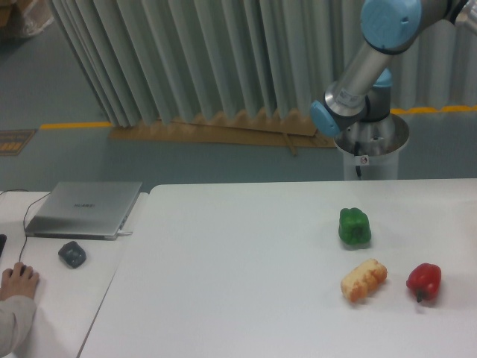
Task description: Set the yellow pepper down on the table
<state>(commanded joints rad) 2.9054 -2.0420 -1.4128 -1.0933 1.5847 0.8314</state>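
No yellow pepper showed anywhere — the table (246,268) held only a green pepper (355,227), a red pepper (423,281) and a bread roll (364,280). The pincer was out of frame, its state unknowable — nothing looked placed yet.

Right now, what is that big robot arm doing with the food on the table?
Nothing yet. Only the robot arm's upper part shows, raised behind the table; its pincer is out of view. On the table lie a green pepper, a red pepper and a bread roll, all untouched. No yellow pepper can be seen. At the left, a person's hand rests by a laptop.
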